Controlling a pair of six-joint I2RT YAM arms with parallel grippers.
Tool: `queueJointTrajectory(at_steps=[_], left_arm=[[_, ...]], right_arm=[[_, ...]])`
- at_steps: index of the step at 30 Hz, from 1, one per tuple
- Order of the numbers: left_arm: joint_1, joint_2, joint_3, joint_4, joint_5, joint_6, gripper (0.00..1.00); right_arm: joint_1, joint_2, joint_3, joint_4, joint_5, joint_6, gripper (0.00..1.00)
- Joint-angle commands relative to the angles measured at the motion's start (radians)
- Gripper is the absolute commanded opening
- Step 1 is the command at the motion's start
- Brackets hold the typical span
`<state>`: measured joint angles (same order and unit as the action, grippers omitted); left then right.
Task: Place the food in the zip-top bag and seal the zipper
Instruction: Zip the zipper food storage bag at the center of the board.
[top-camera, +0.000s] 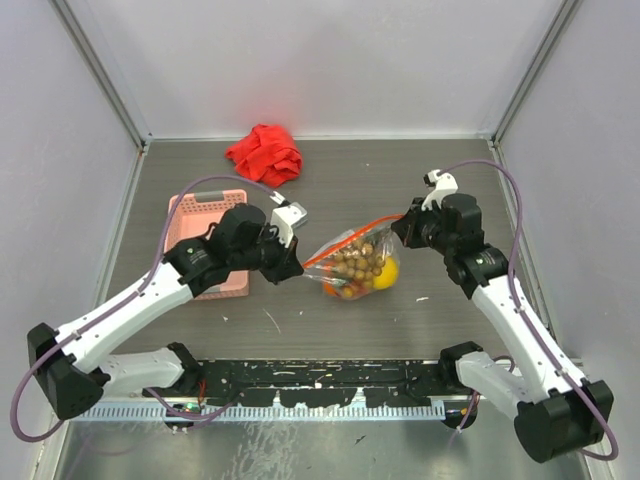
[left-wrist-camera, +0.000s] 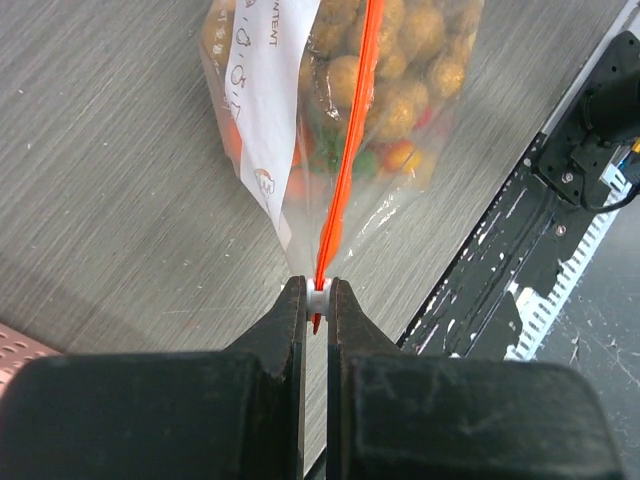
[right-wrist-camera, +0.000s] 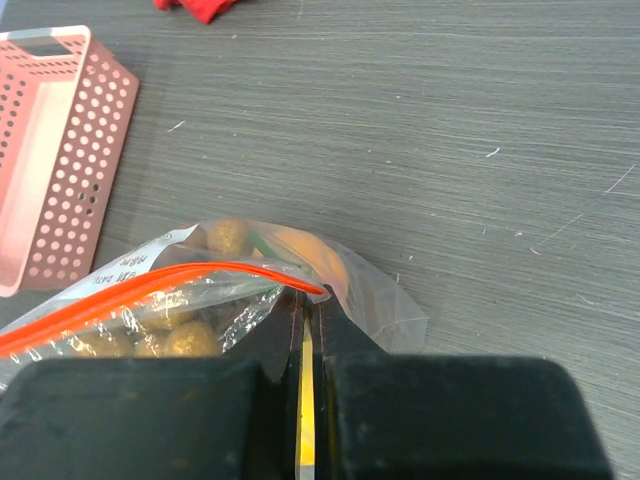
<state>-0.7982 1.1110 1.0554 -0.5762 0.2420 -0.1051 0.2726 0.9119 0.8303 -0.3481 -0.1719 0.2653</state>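
Left gripper: jaws pressed together on the small white slider tab at the left end of the zipper. Right gripper: fingers pinched on the opposite corner of the zip-top bag, right at the strip's other end, with only a thin yellow sliver between them. Zipper taut between the two, a thin orange-red line, both halves together over the visible length.

Nearest: black rail with white scuffs along the near edge of the table. Mid-table: bag slung between the grippers, mouth edge raised, belly sagging toward the surface; contact not clear. Inside: brown, rough-skinned round foods, lemon at the right side, small red berries low down. White printed label on the bag's side. Left of the bag: pink basket, near-right part hidden under the left forearm. Farthest: red cloth, crumpled, near the back wall, well apart from the rest.

Bag clear, wrinkly, glossy. Basket rigid, punched with round holes. Tabletop grey, wood-grained, scratched.

Left arm: long diagonal from the lower-left base, wrist aimed right at the bag. Right arm: up from the lower-right base, elbow bent, gripper aimed left. Purple cable looped along each.
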Motion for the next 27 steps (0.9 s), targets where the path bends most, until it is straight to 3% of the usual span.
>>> queueJointTrajectory(at_steps=[1,5,9,18,23,27], left_arm=[[0.029,0.062,0.026,0.038,0.002,-0.073,0.0],[0.097,0.182,0.087,0.06,-0.029,-0.123,0.0],[0.164,0.296,0.148,0.097,-0.045,-0.166,0.0],[0.25,0.579,0.34,0.143,-0.068,-0.188,0.13],[0.269,0.641,0.391,0.15,-0.07,-0.219,0.33],[0.277,0.576,0.376,0.152,-0.122,-0.234,0.49]], right_arm=[[-0.032,0.094,0.071,0.082,0.089,-0.022,0.0],[-0.033,0.212,0.091,0.141,0.103,-0.004,0.02],[-0.038,0.347,0.129,0.203,0.108,0.017,0.09],[-0.056,0.603,0.26,0.26,0.127,0.055,0.24],[-0.07,0.604,0.258,0.27,0.101,0.071,0.5],[-0.079,0.548,0.233,0.271,0.107,0.072,0.64]])
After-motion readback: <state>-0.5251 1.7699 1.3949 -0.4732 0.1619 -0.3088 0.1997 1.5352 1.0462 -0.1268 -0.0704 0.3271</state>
